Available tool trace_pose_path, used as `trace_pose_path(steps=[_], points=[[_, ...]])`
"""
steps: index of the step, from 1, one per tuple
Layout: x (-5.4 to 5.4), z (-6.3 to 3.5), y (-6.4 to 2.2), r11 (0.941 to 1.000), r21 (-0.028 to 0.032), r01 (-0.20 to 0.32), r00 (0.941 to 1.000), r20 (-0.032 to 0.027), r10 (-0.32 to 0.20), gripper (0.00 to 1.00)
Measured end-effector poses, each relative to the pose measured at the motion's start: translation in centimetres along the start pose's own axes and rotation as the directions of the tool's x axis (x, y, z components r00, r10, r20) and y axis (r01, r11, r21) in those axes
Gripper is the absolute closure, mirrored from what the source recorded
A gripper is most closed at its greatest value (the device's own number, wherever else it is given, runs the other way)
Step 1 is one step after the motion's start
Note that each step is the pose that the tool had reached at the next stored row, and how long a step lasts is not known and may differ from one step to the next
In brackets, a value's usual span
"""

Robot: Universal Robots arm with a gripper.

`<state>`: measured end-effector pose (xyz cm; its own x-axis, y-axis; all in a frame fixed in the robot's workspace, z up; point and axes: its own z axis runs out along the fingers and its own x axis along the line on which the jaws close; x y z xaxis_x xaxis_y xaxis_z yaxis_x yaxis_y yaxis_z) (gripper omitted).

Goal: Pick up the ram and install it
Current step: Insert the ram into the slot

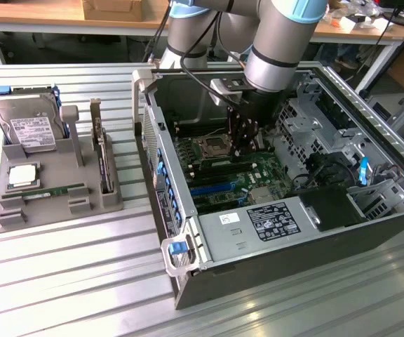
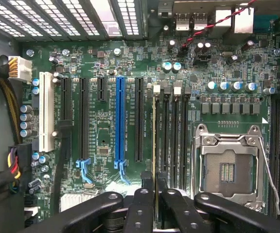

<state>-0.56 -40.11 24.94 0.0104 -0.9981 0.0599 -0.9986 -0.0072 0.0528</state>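
My gripper (image 1: 243, 146) reaches down inside the open computer case (image 1: 370, 225), over the motherboard (image 1: 258, 172). In the wrist view the gripper (image 2: 154, 183) is shut on the ram (image 2: 154, 141), a thin green stick seen edge-on between the two fingers (image 2: 143, 199). The ram runs in line with the outermost of the black memory slots (image 2: 171, 136), on the side toward the expansion slots. Whether it sits in that slot or just above it cannot be told. A second green ram stick (image 1: 51, 191) lies flat in the grey parts tray (image 1: 19, 221).
The open processor socket (image 2: 227, 170) lies beside the memory slots, and the blue slot (image 2: 120, 121) and white slot (image 2: 46, 111) on their other side. The tray holds a hard drive (image 1: 30, 126), a silver processor (image 1: 21, 175) and an upright expansion card (image 1: 102, 158). Case walls and cables (image 1: 314, 172) stand close.
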Motion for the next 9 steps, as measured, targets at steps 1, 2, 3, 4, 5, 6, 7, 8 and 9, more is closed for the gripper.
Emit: trace_pose_path(steps=[1,2,3,4,5,6,7,8,9], points=[[-0.08,0.06,0.00,1.0000,0.0000,0.000,1.0000,-0.0004,0.000,0.87],[-0.16,0.13,0.01,1.0000,0.0000,0.000,1.0000,-0.0011,0.000,0.87],[-0.21,0.30,0.08,1.0000,-0.0001,-0.001,1.0000,-0.0018,0.001,0.87],[-0.22,0.39,0.10,1.0000,-0.0001,-0.001,1.0000,-0.0017,0.001,0.87],[-0.23,0.46,0.12,1.0000,-0.0001,-0.001,1.0000,-0.0019,0.001,0.87],[-0.24,0.60,0.15,1.0000,-0.0001,-0.001,1.0000,-0.0018,0.001,0.87],[-0.25,0.76,0.16,1.0000,-0.0001,-0.002,1.0000,-0.0030,0.002,0.87],[-0.25,0.89,0.18,1.0000,-0.0002,-0.003,1.0000,-0.0044,0.003,0.87],[-0.26,0.96,0.18,1.0000,-0.0002,-0.003,1.0000,-0.0053,0.003,0.87]])
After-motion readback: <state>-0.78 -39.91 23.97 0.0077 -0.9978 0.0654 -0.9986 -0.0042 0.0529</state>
